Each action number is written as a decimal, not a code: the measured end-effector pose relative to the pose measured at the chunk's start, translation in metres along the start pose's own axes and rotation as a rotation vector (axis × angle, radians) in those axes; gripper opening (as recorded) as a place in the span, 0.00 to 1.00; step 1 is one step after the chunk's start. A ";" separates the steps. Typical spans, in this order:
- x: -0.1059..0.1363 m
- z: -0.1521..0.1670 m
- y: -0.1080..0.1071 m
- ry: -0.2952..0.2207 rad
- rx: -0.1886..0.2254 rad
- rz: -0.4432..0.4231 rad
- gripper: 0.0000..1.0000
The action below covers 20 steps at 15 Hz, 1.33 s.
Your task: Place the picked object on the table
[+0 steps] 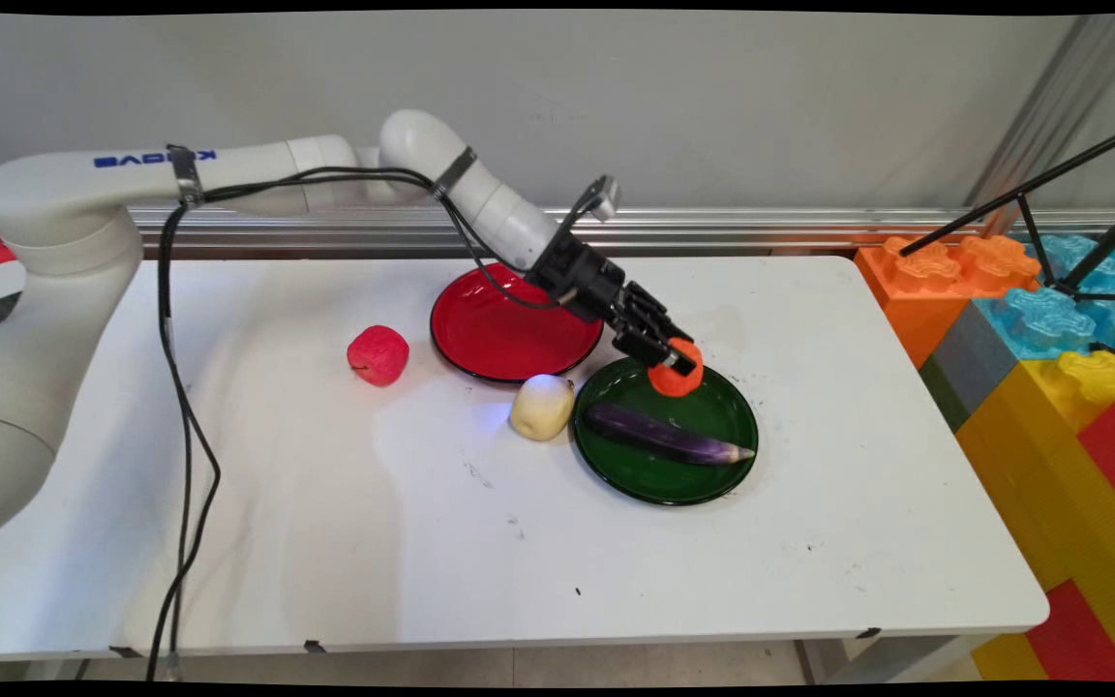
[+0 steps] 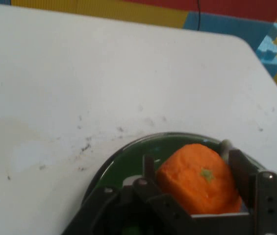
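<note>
Over the green plate: the gripper (image 1: 676, 362) hangs at the plate's far rim, arm slanting down from the upper left.
Gripper: clamped on the orange fruit (image 1: 678, 372), one finger (image 2: 149, 169) on each flank, and the hand view shows the fruit (image 2: 199, 179) wedged snug between them, small green stem mark facing the camera.
Orange fruit: above the far edge of the green plate (image 1: 712, 473); whether it touches the plate, I cannot tell.
On the plate: a purple eggplant (image 1: 666, 434) lies across the middle, tip pointing right, just below the fruit and apart from it.
Beside the plate: a pale yellow fruit (image 1: 542, 407) sits on the table (image 1: 422, 542) right against the plate's left rim.
Further left: a red plate (image 1: 499, 334), its right side partly hidden by the wrist and black cables (image 1: 185, 426).
Well to the left: a red apple (image 1: 378, 354), alone on the table.
Right of the table: big toy blocks (image 1: 1051, 368) in orange, blue, yellow and red.
</note>
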 end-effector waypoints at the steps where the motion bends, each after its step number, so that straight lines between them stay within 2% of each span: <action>1: 0.003 -0.005 0.003 0.009 0.000 -0.003 0.00; 8: -0.001 -0.050 0.038 0.042 -0.016 -0.023 0.00; 13: -0.024 -0.094 0.068 0.053 -0.024 -0.030 0.00; 20: -0.072 -0.143 0.092 0.029 -0.018 -0.033 0.00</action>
